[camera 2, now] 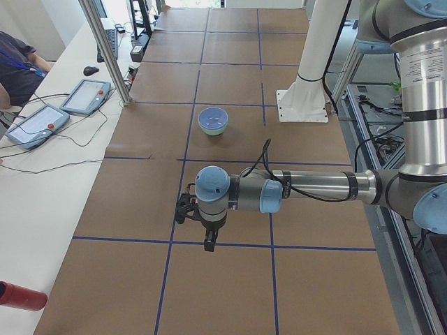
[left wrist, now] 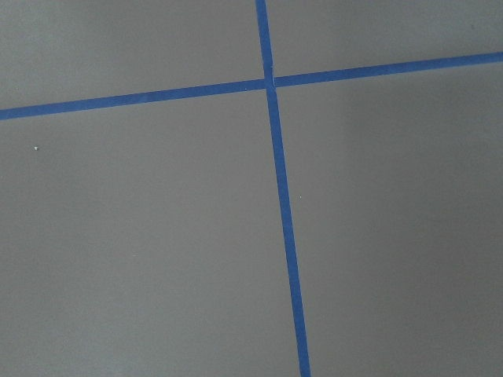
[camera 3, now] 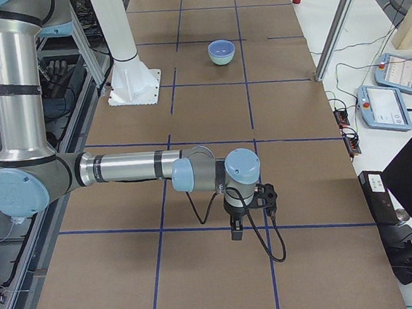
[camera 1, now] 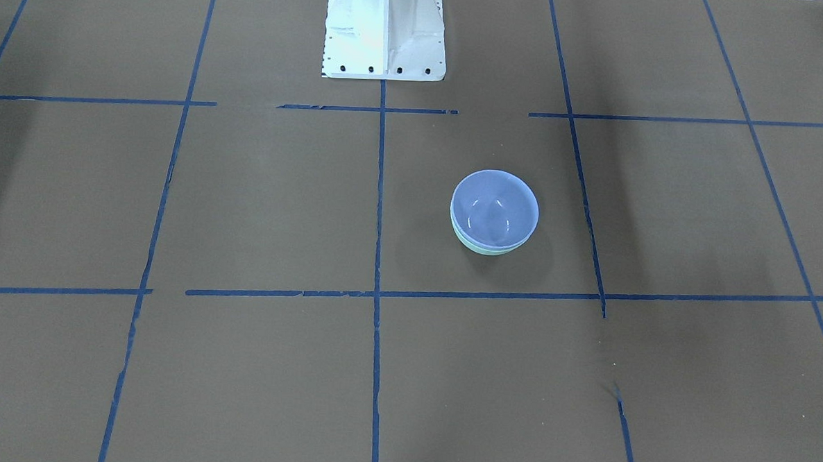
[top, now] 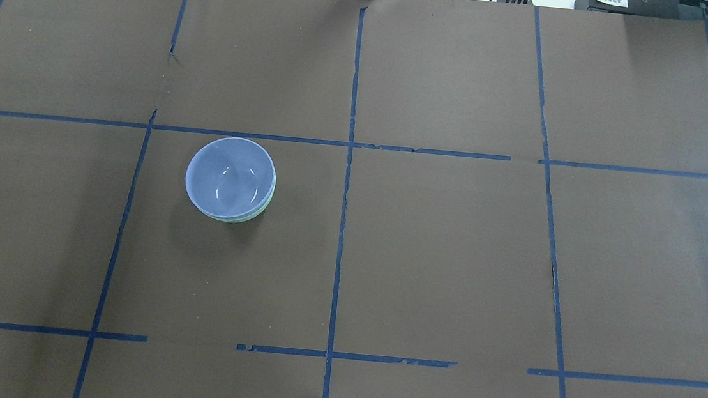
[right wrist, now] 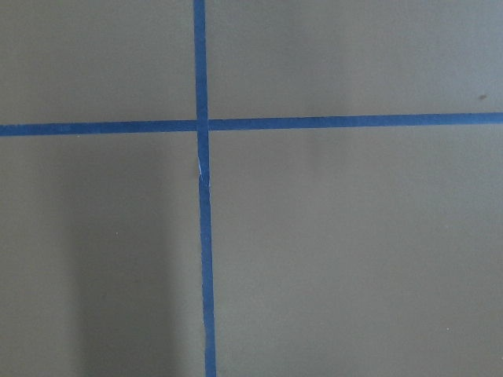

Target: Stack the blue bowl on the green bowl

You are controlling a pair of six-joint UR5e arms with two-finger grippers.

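Observation:
The blue bowl sits nested inside the green bowl, whose mint rim shows only as a thin edge under it. The stack stands upright on the brown table on my left side. It also shows in the exterior left view and the exterior right view. My left gripper hangs over a tape line well away from the bowls, and I cannot tell if it is open. My right gripper hangs far from the bowls, and I cannot tell its state either. Both wrist views show only paper and blue tape.
The white robot pedestal stands at the table's middle near edge. Blue tape lines grid the brown paper. A side bench holds teach pendants and cables, with a metal post at the table's edge.

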